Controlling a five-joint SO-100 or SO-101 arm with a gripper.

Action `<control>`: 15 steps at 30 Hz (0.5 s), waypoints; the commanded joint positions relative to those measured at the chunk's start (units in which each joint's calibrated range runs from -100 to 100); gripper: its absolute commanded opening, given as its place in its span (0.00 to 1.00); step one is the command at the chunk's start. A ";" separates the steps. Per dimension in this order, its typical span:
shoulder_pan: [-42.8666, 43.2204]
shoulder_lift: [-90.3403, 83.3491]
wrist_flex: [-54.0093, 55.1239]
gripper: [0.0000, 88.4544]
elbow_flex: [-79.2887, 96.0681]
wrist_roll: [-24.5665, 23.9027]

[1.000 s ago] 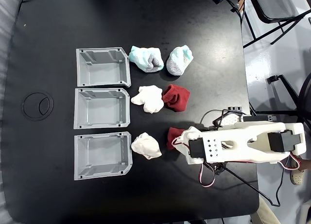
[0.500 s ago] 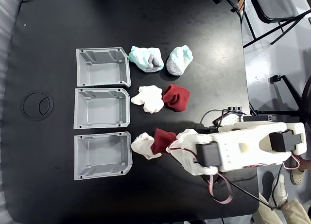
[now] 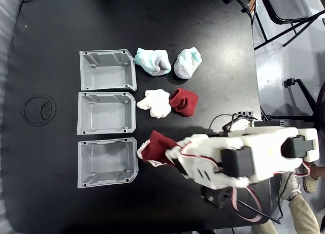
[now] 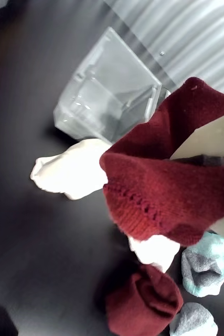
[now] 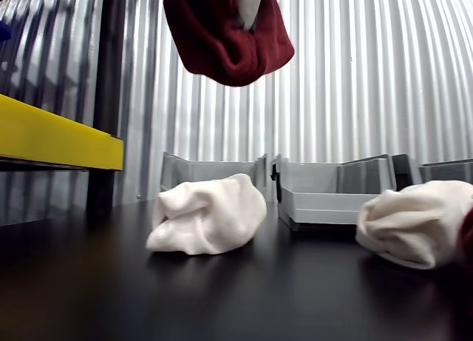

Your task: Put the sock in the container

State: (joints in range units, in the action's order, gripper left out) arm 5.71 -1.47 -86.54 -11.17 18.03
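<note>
Status: the gripper (image 3: 170, 152) is clamped on the sock (image 3: 155, 147); in the wrist view the dark red fabric (image 4: 169, 178) wraps around the pale finger (image 4: 211, 142). The other view shows the sock (image 5: 225, 34) hanging well above the table, clear of the white sock (image 5: 207, 215) below it.

Key relation: in the fixed view the container (image 3: 84, 163), i.e. the bottom tray of three, lies directly left of the sock, approx. on the same row. Its near wall is just beside the sock's left edge. The sock sits over the white sock (image 3: 143, 146), not yet over the tray.

Sock long axis runs roughly left-right in the fixed view, in line w/ the arm's reach, so no wrist turn looks necessary.

Judgement: you need more leftward travel until the sock is over the tray floor, then release. Risk: the hanging fabric may snag the tray wall if lowered early.
</note>
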 commanded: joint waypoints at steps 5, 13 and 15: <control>-2.68 15.22 4.39 0.02 -19.85 -1.93; -1.35 35.63 4.48 0.02 -49.96 -1.93; -0.95 39.23 4.56 0.02 -55.92 -1.93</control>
State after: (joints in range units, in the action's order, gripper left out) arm 4.02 33.19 -82.67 -53.24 16.31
